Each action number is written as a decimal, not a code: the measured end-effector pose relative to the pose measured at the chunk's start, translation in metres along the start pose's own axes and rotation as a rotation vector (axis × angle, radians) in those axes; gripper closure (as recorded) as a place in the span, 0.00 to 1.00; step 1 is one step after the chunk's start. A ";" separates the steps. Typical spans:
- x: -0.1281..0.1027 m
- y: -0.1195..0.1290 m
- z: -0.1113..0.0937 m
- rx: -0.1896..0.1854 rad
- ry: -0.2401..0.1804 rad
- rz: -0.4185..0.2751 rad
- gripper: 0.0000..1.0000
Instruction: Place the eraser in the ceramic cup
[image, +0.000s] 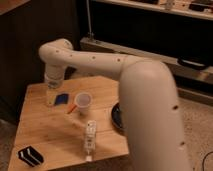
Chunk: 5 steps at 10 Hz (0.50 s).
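The gripper (50, 97) hung over the far left of the tabletop (55, 132), jaws spread wide; the eraser (30, 156) lay at the near-left corner, well apart; the ceramic cup (82, 101) stood upright near the middle.

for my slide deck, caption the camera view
Tool hangs over the table's far-left edge by the blue block; eraser lies at the near-left corner, cup mid-table.

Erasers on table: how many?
1. The eraser lies at the near-left corner of the table; the gripper hangs over the far-left side, by the blue block. The arm hides the right side, so more could be hidden.
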 end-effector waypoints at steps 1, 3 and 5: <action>0.005 0.005 -0.001 -0.004 -0.059 0.005 0.20; -0.003 0.020 -0.010 0.008 -0.143 -0.040 0.20; -0.016 0.043 -0.017 0.020 -0.180 -0.099 0.20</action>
